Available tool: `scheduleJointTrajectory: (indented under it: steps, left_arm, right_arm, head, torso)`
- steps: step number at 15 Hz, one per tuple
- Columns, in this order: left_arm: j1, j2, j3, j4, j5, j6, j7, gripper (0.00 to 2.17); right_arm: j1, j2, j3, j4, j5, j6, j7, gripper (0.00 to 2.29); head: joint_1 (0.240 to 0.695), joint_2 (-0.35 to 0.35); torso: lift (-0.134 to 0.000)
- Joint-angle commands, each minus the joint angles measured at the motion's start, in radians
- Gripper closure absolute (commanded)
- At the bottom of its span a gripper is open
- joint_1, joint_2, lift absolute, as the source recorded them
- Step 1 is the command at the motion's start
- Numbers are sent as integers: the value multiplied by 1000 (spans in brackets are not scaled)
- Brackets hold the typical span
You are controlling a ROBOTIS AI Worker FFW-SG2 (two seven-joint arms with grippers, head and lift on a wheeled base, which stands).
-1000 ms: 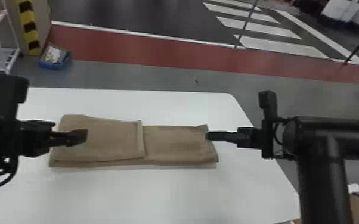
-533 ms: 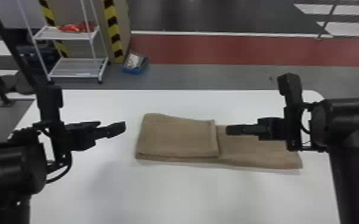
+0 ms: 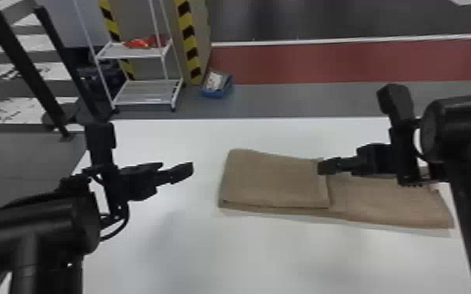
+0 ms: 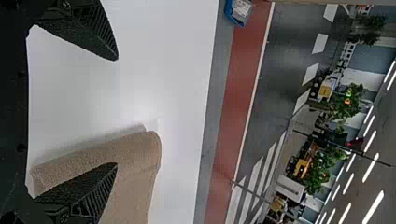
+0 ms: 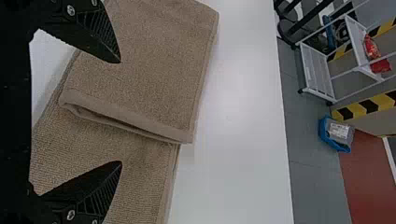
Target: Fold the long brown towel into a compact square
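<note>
Two grippers are located in the head view. We find the left gripper (image 3: 187, 171) above the table (image 3: 246, 258), to the left of the towel (image 3: 274, 181) and apart from it. We find the right gripper (image 3: 326, 167) over the towel, at the edge of its folded section. The towel lies flat on the table: its left part is doubled over, and its lower layer extends to the right. Beyond the table, we note a shelf (image 3: 144, 94) with a blue bin (image 3: 213, 93) on the floor beside it.

In the left wrist view, we read the left gripper (image 4: 116, 111) as released, its fingers spread wide. One finger overlaps our view of the towel's folded end.

In the right wrist view, we read the right gripper (image 5: 120, 112) as released, fingers likewise spread. Between them we see the folded section's hemmed edge lying across the lower layer.
</note>
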Motion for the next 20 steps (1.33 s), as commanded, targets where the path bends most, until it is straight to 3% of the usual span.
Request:
scheduleJointTrajectory:
  steps: [1,7,20]
  left_arm:
    - [3,0,6,2,9,0,0,87]
    - [9,0,1,4,28,0,2,87]
    - [17,0,6,8,34,-12,-6,87]
  right_arm:
    - [-17,3,4,57,0,5,-7,127]
    - [-25,6,20,131,1,5,-50,178]
    - [-32,6,32,160,1,5,-97,282]
  head:
    - [695,123]
    - [695,119]
    - [695,111]
  torso:
    - [-124]
    - [-124]
    - [-124]
